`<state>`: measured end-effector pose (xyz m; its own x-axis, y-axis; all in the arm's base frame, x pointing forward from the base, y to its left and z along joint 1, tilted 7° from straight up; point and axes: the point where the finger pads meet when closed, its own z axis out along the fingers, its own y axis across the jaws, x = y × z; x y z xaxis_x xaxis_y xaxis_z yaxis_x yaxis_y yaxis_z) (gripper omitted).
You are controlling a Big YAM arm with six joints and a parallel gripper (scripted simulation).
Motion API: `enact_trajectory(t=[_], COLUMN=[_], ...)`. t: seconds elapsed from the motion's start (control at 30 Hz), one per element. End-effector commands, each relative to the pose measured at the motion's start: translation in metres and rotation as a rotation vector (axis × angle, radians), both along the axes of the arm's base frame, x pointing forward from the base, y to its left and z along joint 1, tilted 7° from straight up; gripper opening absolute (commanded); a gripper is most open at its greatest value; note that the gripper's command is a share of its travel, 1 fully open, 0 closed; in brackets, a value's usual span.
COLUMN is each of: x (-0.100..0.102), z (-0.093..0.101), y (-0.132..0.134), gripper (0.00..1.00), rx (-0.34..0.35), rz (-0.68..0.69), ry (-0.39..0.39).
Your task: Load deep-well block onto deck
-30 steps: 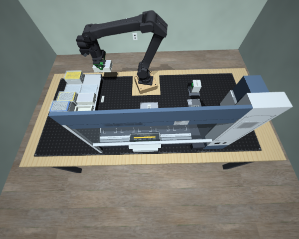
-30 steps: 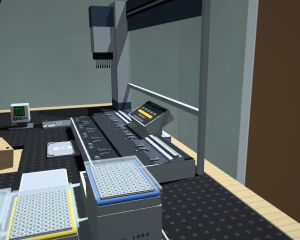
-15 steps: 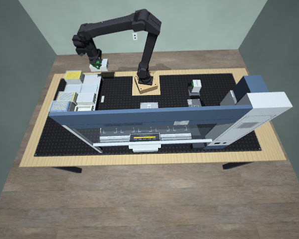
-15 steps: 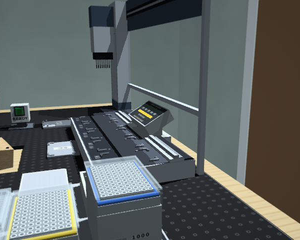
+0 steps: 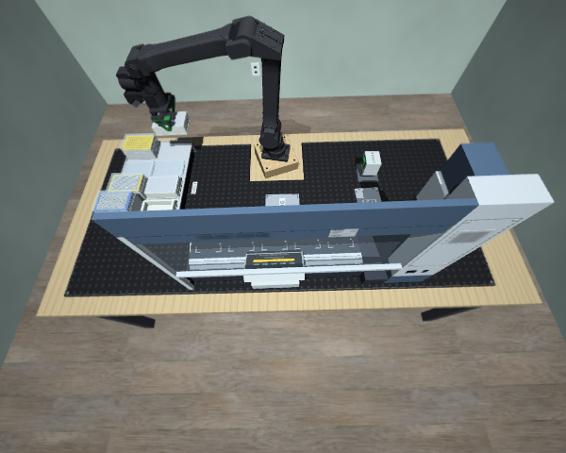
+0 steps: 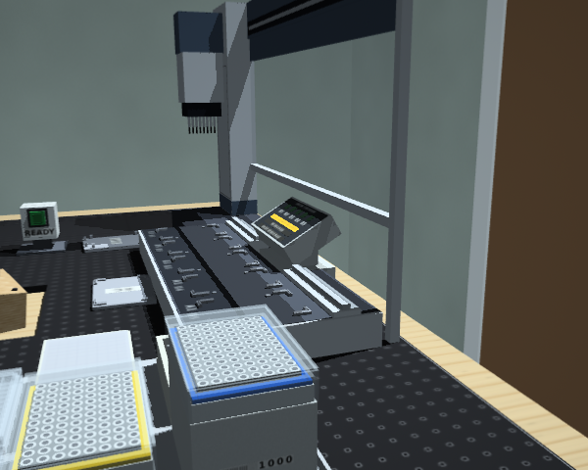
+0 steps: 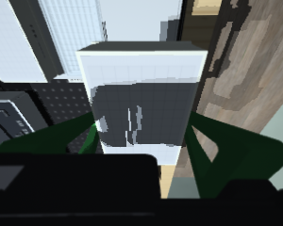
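Note:
My gripper point(image 5: 169, 121) is shut on a white sealed deep-well block point(image 5: 174, 123) and holds it in the air behind the far end of the shelf, over the table's back edge. In the wrist view the block point(image 7: 142, 101) sits between my green fingers, its flat sealed top facing the camera, partly in shadow. I cannot read its ID label. The deck point(image 6: 233, 262) with its bracketed positions lies under the blue gantry; all positions that I see are empty. The READY key point(image 6: 39, 220) stands on its post beyond the arm's base.
The shelf point(image 5: 144, 173) holds a yellow tip rack point(image 5: 140, 143), a blue tip rack point(image 6: 238, 352), another yellow-rimmed rack point(image 6: 81, 417), white blocks and clear lidded plates. The regrip nest point(image 6: 118, 294) lies in front of the arm's base point(image 5: 274, 156). The gantry beam point(image 5: 283, 216) and pipetting head point(image 6: 200, 80) stand over the deck.

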<state>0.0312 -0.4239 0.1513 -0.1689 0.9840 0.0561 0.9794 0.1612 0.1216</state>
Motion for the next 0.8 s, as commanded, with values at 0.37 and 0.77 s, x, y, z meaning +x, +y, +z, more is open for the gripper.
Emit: enact_trajectory(t=[0.37, 0.77], x=[0.015, 0.012], z=[0.029, 0.039], y=[-0.07, -0.069], gripper=[0.0, 0.0], rx=[-0.079, -0.1], rz=[-0.006, -0.013], ry=[-0.006, -0.006])
